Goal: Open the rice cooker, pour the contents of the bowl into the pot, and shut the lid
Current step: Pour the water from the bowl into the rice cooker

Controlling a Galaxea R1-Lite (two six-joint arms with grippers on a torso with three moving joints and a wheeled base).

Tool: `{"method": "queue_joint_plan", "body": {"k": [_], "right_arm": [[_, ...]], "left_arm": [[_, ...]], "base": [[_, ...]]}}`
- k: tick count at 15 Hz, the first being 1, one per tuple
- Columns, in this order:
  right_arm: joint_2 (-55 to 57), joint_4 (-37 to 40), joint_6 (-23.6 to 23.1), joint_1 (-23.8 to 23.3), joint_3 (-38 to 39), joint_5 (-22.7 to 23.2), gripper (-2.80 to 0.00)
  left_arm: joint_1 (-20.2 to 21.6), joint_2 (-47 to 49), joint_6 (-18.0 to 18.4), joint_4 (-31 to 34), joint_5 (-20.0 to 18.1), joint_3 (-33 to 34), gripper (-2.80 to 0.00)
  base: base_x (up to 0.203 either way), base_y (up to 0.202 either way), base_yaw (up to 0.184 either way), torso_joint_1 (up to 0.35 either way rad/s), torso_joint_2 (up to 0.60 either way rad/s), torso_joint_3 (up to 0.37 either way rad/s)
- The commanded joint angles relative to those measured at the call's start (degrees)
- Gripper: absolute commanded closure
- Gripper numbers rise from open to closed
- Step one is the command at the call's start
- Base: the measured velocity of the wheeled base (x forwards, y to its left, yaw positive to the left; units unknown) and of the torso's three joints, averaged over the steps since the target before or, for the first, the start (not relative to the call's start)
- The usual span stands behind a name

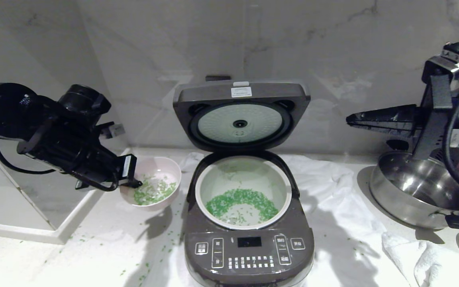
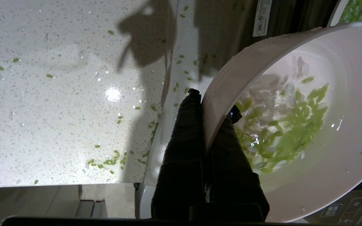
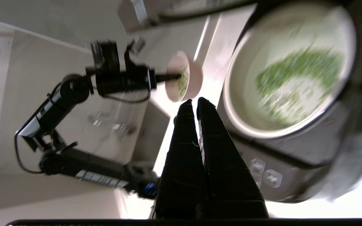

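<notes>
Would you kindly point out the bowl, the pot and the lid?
bowl point(image 1: 169, 167): head view, far inner wall.
pot point(image 1: 249, 173): head view, bare back wall.
lid point(image 1: 240, 121): head view, pale inner plate.

Cooker lid point(image 1: 240, 115) up; green grains point(image 1: 240, 201) in pot point(image 1: 285, 187).

Counter point(image 1: 106, 247): pale speckled stone worktop, dotted with small stray green bits.
Wall point(image 1: 333, 48): light marbled stone with faint grey veins behind the counter.
Cloth point(image 1: 333, 187): white, rumpled, spread over the counter's middle and right.
Steel pan point(image 1: 416, 191): shiny, round, black handle, resting on the counter at far right.
Towel point(image 1: 424, 259): white, bunched, in front of the steel pan.
Ledge point(image 1: 26, 233): white raised edge at the counter's left side.
</notes>
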Motion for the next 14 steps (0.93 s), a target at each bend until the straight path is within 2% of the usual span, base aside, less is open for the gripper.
{"method": "queue_joint_plan", "body": {"k": [1,5,11,14], "right_arm": [[5.1,0.2,0.7,2.4,-0.4,0.3,0.0],[14.2,1.9,0.2,2.3,-7.3,0.2,0.0],[24.0,9.2,-1.2,0.9,-23.5,0.0,0.0],[26.3,11.1,-1.8,1.0,-27.1,0.0,0.0]], "left_arm": [[0.0,-0.2,-0.1,0.2,-0.1,0.0,0.0],[-0.3,-0.1,-0.1,0.2,2.7,0.0,0.0],[-0.4,-0.9,0.0,0.8,2.7,-1.4,0.0],[-0.3,-1.1,0.1,1.0,2.7,-1.9,0.0]], "base": [[0.0,0.0,0.0,0.0,0.0,0.0],[0.0,0.0,0.0,0.0,0.0,0.0],[0.0,0.0,0.0,0.0,0.0,0.0],[0.0,0.0,0.0,0.0,0.0,0.0]]}}
